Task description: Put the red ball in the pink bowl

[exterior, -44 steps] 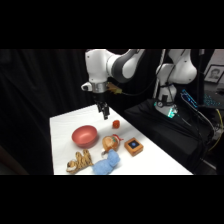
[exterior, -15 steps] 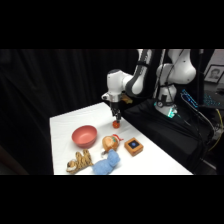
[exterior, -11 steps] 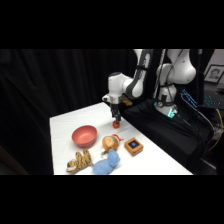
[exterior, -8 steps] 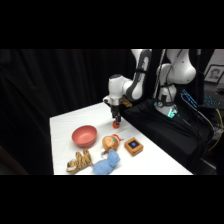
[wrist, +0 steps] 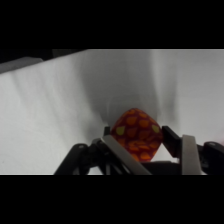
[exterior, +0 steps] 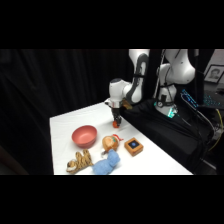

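So the gripper (wrist: 136,145) is closing on the red ball (wrist: 136,131) mid-frame, down on the table (exterior: 70,125), pink bowl (exterior: 84,136) lower left.

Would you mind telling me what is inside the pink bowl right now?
Nothing shows inside the pink bowl; its near inner wall is hidden by its rim. The red ball sits between the gripper's fingers, away from it.

red ball (wrist: 136,136) between fingers (wrist: 116,150), pink bowl (exterior: 84,136) apart
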Controlling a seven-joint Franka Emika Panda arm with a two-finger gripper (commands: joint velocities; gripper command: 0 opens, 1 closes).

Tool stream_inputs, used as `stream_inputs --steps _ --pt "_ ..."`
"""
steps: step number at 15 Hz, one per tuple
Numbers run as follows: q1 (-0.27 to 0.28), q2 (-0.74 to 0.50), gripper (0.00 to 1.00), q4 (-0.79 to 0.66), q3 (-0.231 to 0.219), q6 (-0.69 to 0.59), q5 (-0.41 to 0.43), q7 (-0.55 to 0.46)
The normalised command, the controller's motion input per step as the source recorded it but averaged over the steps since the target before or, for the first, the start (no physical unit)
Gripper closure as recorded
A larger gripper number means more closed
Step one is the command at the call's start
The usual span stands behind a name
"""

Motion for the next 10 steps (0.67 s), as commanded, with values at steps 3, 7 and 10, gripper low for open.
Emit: stream_inputs --steps 3,7,10 --pt "-0.127 0.03 0.66 0.01 0.093 0.13 0.094 -0.17" --pt "-0.141 -0.07 0.98 -0.02 0.103 0.04 0.094 -0.22" --pt "-0.101 -0.2 0.99 -0.02 0.053 -0.14 0.046 -0.21"
